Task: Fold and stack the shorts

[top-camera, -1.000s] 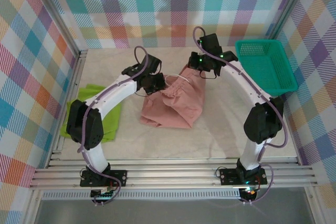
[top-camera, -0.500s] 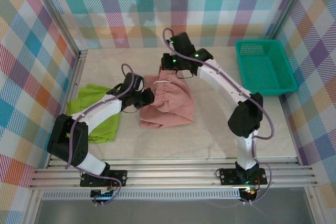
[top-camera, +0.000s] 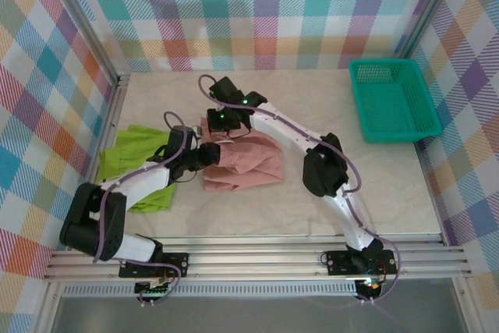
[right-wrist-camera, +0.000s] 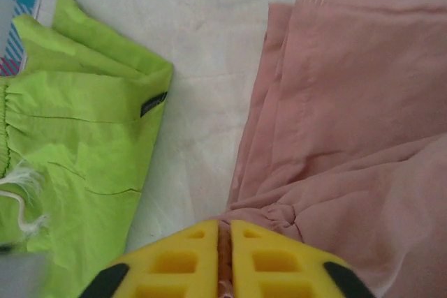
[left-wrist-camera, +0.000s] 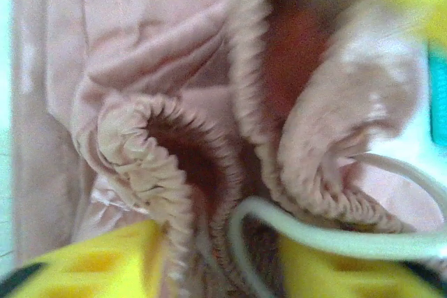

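Pink shorts [top-camera: 249,165] half-folded, bunched; green shorts [top-camera: 125,150] at their 9 o'clock, not yet stacked. Left gripper [left-wrist-camera: 216,259] spread around waistband [left-wrist-camera: 143,155]; right gripper [right-wrist-camera: 225,234] pinching pink cloth.

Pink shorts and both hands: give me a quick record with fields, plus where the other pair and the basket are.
pink shorts: bunched mid-table, partly folded over
green shorts: left of the pink pair, a bare gap between them
right hand: shut on a pinch of the pink shorts
left hand: open, fingers either side of the pink waistband
basket: far right, nothing in it
stacked: not yet
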